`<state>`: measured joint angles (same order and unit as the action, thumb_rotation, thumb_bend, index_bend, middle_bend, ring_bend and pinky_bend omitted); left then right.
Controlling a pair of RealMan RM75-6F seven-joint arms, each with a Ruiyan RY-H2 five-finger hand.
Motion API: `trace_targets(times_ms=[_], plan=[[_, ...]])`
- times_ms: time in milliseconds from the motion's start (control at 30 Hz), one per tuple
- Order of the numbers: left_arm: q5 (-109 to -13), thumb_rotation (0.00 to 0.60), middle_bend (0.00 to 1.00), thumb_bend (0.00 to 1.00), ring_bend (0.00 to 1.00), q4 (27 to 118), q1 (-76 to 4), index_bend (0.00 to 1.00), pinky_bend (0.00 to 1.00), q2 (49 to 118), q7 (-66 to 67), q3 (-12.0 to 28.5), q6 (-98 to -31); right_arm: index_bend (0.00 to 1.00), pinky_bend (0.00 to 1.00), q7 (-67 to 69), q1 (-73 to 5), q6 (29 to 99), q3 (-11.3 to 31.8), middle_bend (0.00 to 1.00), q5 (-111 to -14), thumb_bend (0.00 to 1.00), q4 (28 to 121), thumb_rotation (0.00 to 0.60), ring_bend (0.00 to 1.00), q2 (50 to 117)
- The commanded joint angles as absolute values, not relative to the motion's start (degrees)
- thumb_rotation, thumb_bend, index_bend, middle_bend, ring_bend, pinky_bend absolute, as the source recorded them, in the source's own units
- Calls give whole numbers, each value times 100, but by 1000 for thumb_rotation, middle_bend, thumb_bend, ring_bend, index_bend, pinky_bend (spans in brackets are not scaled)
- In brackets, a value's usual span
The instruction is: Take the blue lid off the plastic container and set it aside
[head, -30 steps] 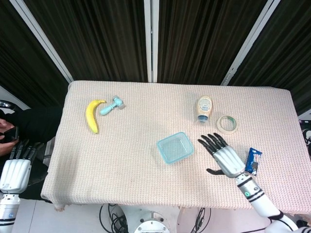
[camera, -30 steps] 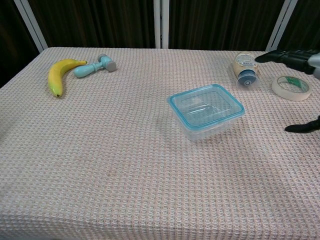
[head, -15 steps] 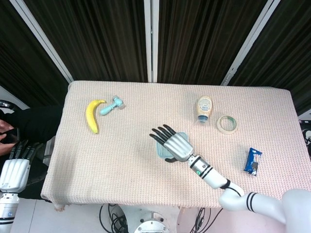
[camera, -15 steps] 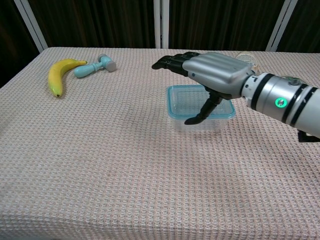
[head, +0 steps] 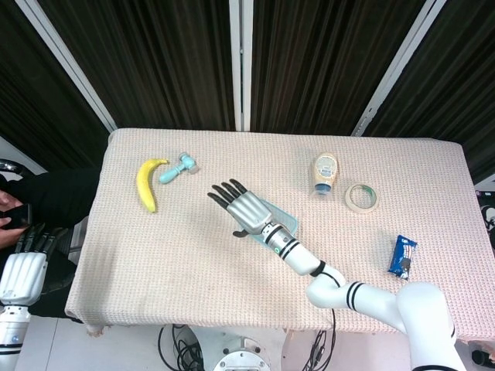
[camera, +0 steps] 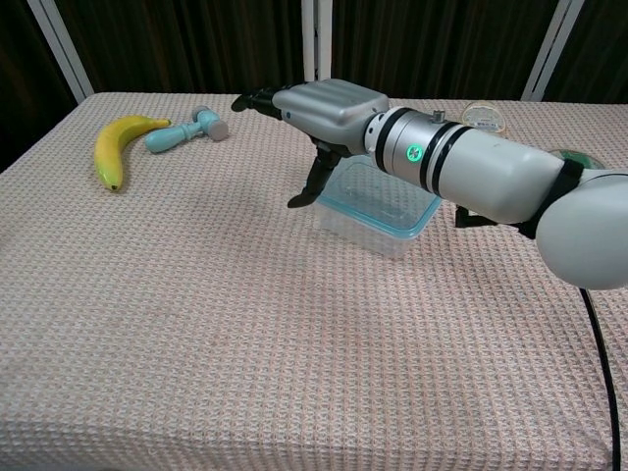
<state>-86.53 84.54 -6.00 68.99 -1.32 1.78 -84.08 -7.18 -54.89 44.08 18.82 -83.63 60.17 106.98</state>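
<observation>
The clear plastic container [head: 285,222] with its blue-rimmed lid [camera: 378,204] sits near the table's middle, partly hidden under my right forearm. My right hand [head: 240,207] hovers over the container's left end with fingers stretched out and apart, holding nothing. In the chest view the right hand [camera: 319,108] has its thumb pointing down just left of the container; I cannot tell if it touches. My left hand [head: 22,270] hangs off the table's lower left edge, fingers apart and empty.
A banana [head: 147,184] and a teal tool [head: 178,168] lie at the far left. A squeeze bottle [head: 325,174] and a tape roll [head: 361,197] lie at the back right. A blue packet [head: 401,256] rests near the right front.
My right hand has swept left across the table, from its right side to over the container's left end. The container looks turned and slightly shifted. The left hand has not moved.
</observation>
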Motion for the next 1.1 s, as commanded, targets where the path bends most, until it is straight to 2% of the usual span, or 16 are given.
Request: trace_targets(times_ms=[33,100,167,333,467,567,900,1100], plan=[[-8661,600,144,30,0,8426,-617,160,0,6915,-162,190,-8404,0,0,-248,-5313,4628,1776,52,-8391,49,6530,600,0,10240],[-8686,600,144,30,0,8410,-628,160,0,6920,-171,186,-8405,0,0,-102,-5217,4679,1734,103,-8371,125,6800,600,0,9969],[-8711,600,144,30,0,8413,-638,160,0,6920,-157,183,-8413,0,0,74,-5137,4596,1711,195,-8257,272,7116,600,0,9637],[-8733,600,144,30,0,8463,-653,160,0,6934,-103,192,-8435,0,0,985,-5299,3912,1525,306,-8301,609,7800,600,0,8978],[-8745,600,144,30,0,8540,-622,160,0,6927,-4,149,-8452,0,0,914,-5516,3683,1261,331,-8597,734,7884,600,0,8857],[-8706,600,144,30,0,8590,-578,160,0,6910,47,139,-8484,0,0,687,-5613,3553,1135,332,-8563,770,7858,600,0,8903],[-8634,600,144,30,0,8503,-563,160,0,6979,-34,153,-8456,0,0,5,-5694,3654,870,333,-8509,771,7791,600,0,9024],[-8666,600,144,30,0,8417,-590,160,0,7021,-101,150,-8431,0,0,-901,-5539,3871,926,334,-7930,771,7667,600,0,8979]])
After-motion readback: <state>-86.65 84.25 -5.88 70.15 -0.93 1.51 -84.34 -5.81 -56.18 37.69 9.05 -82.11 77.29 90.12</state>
